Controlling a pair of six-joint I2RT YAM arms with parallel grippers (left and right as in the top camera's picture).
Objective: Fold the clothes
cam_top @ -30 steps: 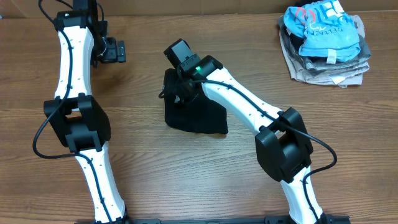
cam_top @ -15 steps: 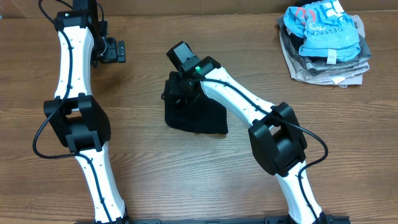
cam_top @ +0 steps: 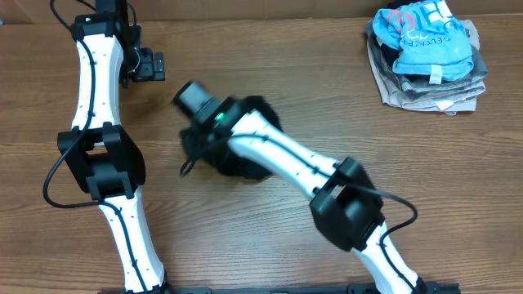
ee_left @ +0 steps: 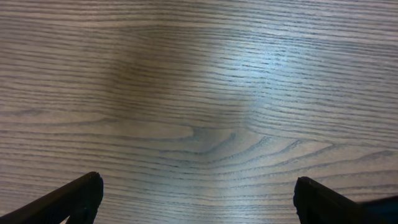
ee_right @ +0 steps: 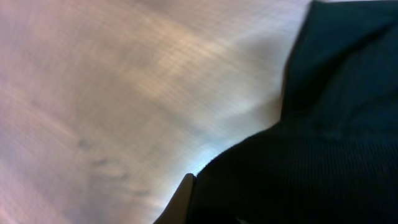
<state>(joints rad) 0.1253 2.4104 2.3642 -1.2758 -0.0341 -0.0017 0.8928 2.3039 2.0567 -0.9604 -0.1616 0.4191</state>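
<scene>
right claw (cam_top: pixel 196 145) is low over the middle of the wooden surface (cam_top: pixel 368 122), jaws pinched all the way together, and the black garment (cam_top: pixel 241 167) is caught in them. from my right wrist the dark ribbed fabric (ee_right: pixel 323 143) fills the lower right of the view, bunched right up against my fingers, with only a dark edge of one fingertip (ee_right: pixel 185 190) showing at the cloth's border and bare wood to the left. from overhead my right arm looks blurred, stretched across from the near right side, and the garment sits crumpled under and around my wrist, left of centre, a thin dark loop trailing off its left edge.

left claw (cam_top: pixel 149 65) hangs near the far left part of the surface, well apart from the garment. jaws spread wide, both dark fingertips sitting at the bottom corners of my left wrist view, nothing between them but wood grain.

far right corner: a stack of folded clothes (cam_top: pixel 425 57), a light-blue printed shirt on top of grey and beige pieces.
</scene>
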